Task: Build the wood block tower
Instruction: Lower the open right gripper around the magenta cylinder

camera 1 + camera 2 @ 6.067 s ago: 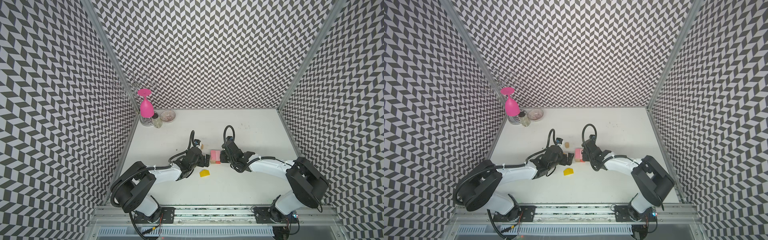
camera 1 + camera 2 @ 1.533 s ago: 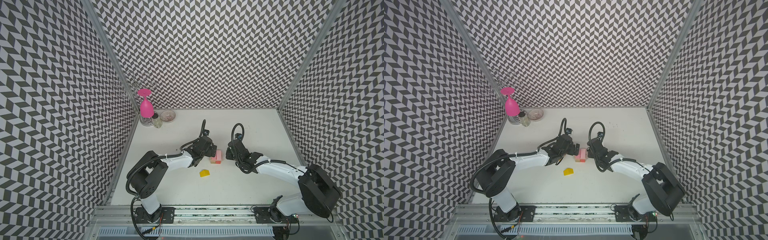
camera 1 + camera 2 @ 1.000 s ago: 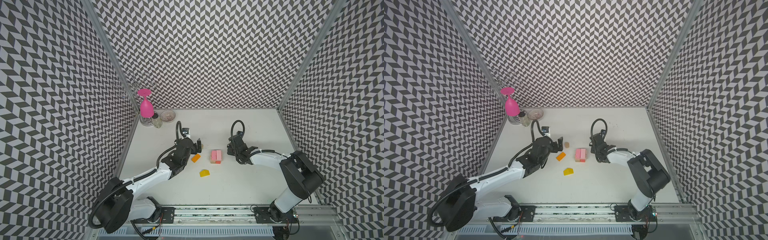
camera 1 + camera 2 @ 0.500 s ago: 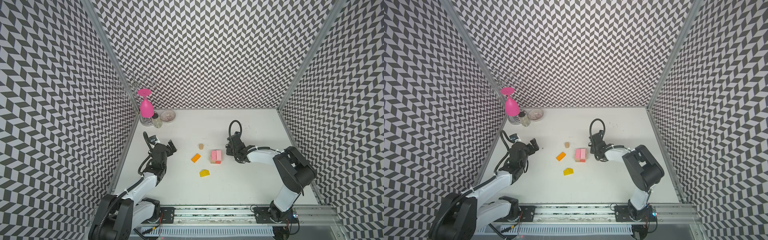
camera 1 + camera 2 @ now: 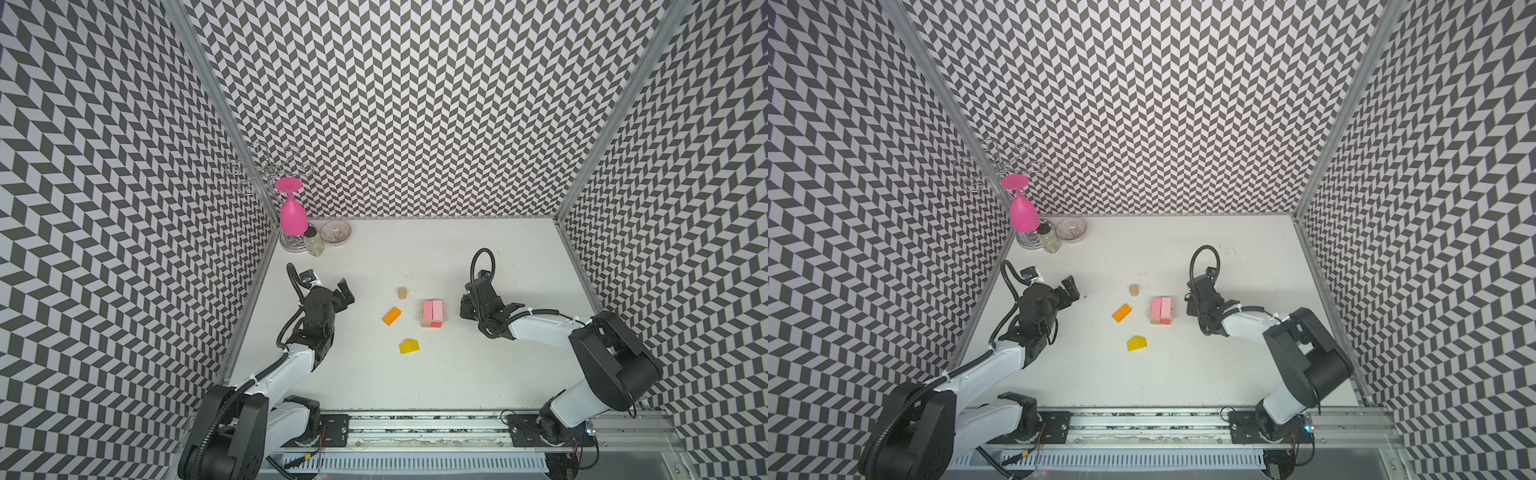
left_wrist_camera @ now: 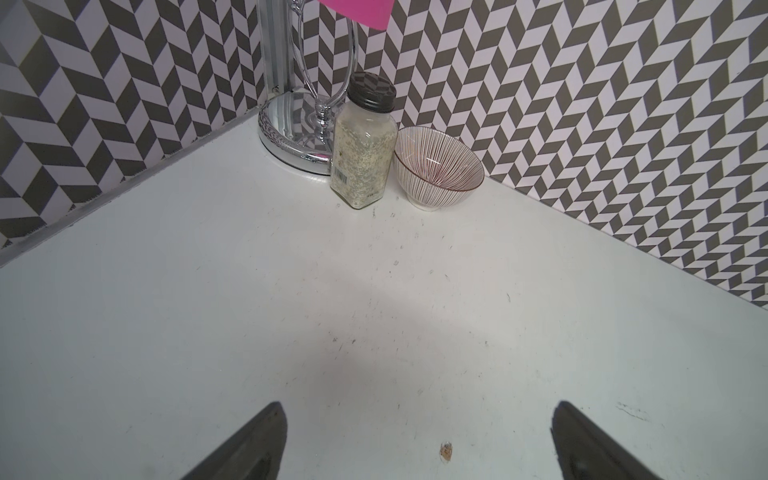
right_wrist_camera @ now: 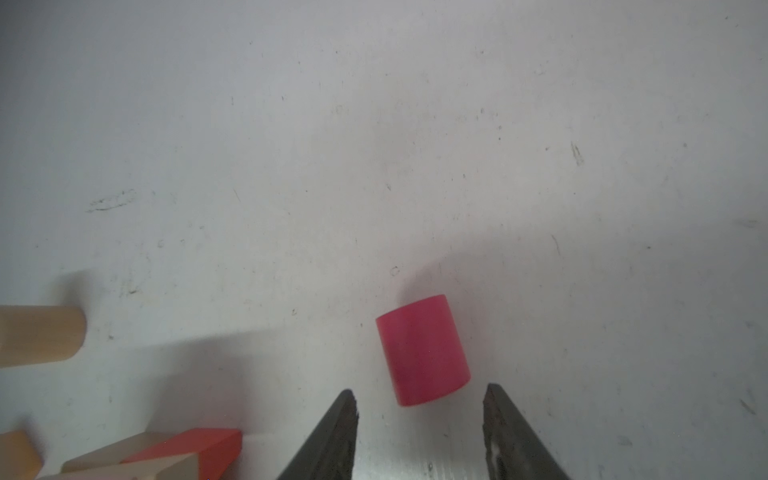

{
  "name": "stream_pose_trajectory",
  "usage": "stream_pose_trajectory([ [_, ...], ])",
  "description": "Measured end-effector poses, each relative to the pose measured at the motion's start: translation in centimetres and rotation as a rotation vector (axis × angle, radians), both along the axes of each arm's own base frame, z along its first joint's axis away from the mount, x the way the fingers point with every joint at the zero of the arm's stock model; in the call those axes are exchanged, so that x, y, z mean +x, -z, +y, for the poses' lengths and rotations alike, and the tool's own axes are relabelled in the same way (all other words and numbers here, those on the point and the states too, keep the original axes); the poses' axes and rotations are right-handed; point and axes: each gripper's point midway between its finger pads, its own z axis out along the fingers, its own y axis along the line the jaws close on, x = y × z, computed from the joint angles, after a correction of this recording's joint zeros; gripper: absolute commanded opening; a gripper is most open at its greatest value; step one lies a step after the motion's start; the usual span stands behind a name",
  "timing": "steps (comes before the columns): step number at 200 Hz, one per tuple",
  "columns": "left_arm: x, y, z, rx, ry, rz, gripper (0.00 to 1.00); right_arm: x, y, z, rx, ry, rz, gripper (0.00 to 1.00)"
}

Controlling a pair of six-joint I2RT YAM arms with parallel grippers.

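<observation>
Pink-topped tower (image 5: 432, 313), orange block (image 5: 391, 316) beside it, yellow block (image 5: 409, 346) and tan cylinder (image 5: 402, 293) nearby

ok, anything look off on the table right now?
A red cylinder lies on its side, loose at the open tips of the right gripper. The orange block, yellow house block and tan cylinder sit scattered off the stack. Nothing spilled or damaged.

Colour and pattern reference.
Walls (image 5: 415, 104): grey-white chevron. Table (image 5: 457, 374): white. Goblet (image 5: 293, 216): magenta. Bowl (image 6: 436, 170): fine reddish stripes. Cylinder (image 7: 423, 349): crimson. Tower (image 5: 432, 309): pink over tan.
</observation>
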Motion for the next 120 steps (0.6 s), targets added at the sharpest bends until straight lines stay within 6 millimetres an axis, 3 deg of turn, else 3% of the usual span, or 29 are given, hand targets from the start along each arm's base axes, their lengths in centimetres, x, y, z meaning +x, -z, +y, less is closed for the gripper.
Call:
stream_pose_trajectory([
  [80, 0.0, 0.0, -0.3, -0.006, 0.014, 0.001, 1.0, 4.4, 0.0, -0.1, -0.085, 0.038, -0.01, 0.51],
  [120, 0.0, 0.0, -0.3, -0.007, 0.017, 0.0, 1.0, 5.2, 0.9, -0.2, -0.124, 0.028, 0.017, 0.49],
])
